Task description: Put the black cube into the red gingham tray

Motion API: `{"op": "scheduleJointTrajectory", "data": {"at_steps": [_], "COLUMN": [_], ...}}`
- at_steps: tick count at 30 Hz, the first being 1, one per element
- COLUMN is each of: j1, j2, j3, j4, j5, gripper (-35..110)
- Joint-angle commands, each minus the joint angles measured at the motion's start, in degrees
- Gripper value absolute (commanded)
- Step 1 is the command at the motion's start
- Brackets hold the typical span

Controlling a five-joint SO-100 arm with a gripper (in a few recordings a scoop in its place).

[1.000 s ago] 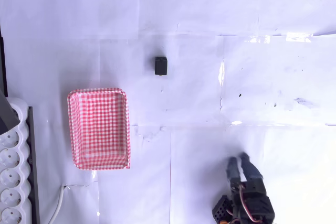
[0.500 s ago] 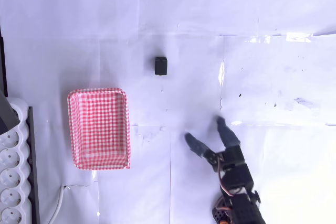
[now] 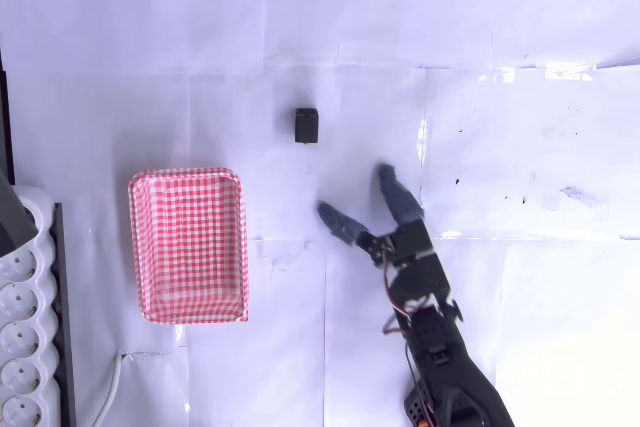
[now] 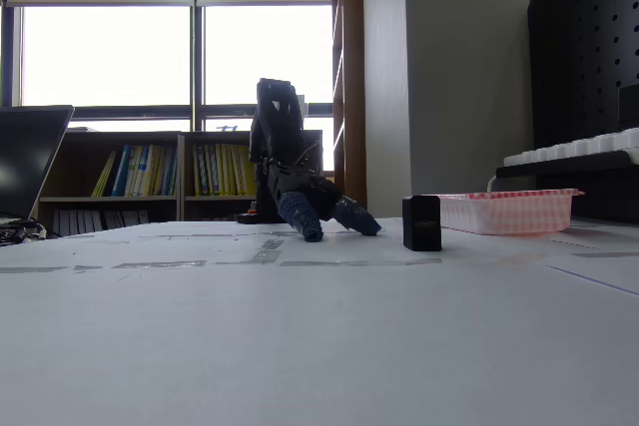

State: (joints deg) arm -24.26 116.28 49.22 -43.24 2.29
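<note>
Forward goes the gripper [image 3: 362,198], up from the overhead view's bottom edge, fingers spread wide and empty. Just beyond its tips, apart from them, the black cube [image 3: 307,126] sits on the white table [image 3: 150,67]. Left lies the red gingham tray [image 3: 188,245].

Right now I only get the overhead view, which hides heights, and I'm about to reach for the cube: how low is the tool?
Observer: In the fixed view the tool is open and sits low, with its fingertips close to the table. I cannot tell if they touch it.
Operator: Is the cube standing or tipped?
Observer: The black cube stands upright on the table and is taller than it is wide.
Operator: How steep is the tray's side?
Observer: The checked tray has a shallow wall that leans outward toward the rim.
</note>
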Motion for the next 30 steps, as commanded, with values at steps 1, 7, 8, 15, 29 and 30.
{"op": "scheduleJointTrajectory", "data": {"at_steps": [1,7,8,15,29,30], "j1": [-2.8,-3.8,-3.8,-3.3,-2.5,-2.5], "j2": [5.2,11.0,12.0,18.6,28.3,28.8], "j3": [7.0,14.2,15.4,24.3,38.1,38.8], "j4": [-2.4,-4.0,-4.5,-6.2,-8.3,-8.3], "j5": [0.4,0.8,0.5,-0.2,-1.7,-1.7], "gripper": [40,41,41,47,46,46]}}
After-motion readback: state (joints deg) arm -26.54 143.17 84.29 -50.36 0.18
